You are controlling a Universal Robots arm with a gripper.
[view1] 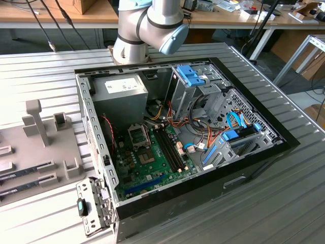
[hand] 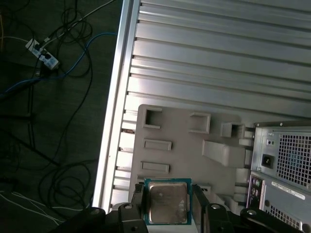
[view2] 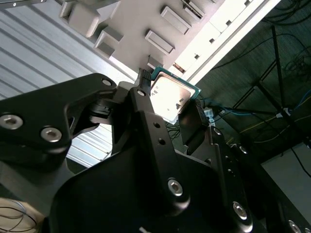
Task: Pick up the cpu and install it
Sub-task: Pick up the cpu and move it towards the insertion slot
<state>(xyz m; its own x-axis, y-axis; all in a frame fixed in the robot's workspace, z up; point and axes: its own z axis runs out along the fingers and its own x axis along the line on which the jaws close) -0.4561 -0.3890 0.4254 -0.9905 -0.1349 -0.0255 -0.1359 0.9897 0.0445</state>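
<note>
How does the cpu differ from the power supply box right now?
Size: the cpu is a small flat square; the power supply box is a large block. Place: the cpu is clamped in the gripper outside the case; the power supply box sits in a case corner. Both have grey metal faces.

Socket (view1: pixel 138 135) clear above; power supply (view1: pixel 121 93), cables (view1: pixel 172 122) flank.
</note>
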